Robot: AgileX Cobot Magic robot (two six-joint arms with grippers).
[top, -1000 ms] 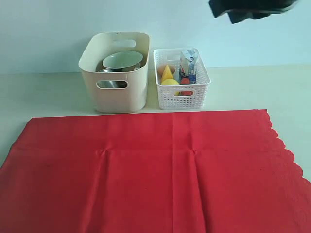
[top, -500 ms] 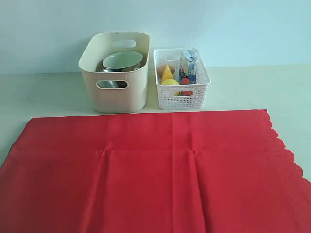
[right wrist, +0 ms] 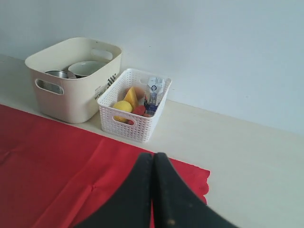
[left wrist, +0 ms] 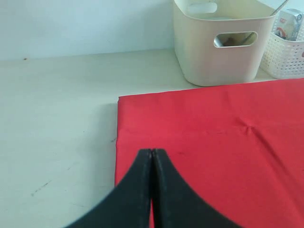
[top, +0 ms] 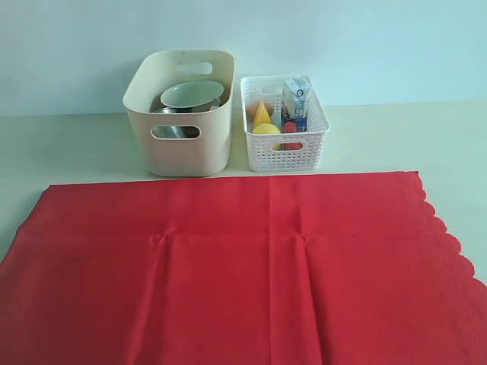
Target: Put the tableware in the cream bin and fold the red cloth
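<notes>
With the bowl (top: 192,94) and steel cup (right wrist: 58,74) in the far cream bin (top: 183,156), only folding the flat red cloth (top: 243,266) seems left; the left gripper (left wrist: 151,154) and right gripper (right wrist: 153,156) are clenched, empty.

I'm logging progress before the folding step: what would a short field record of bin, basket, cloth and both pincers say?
cream bin: holds a pale bowl and a steel cup
white basket: beside the bin, food items inside
red cloth: spread flat on the table, not yet folded
left pincer: shut, empty, over the cloth near its side edge
right pincer: shut, empty
</notes>
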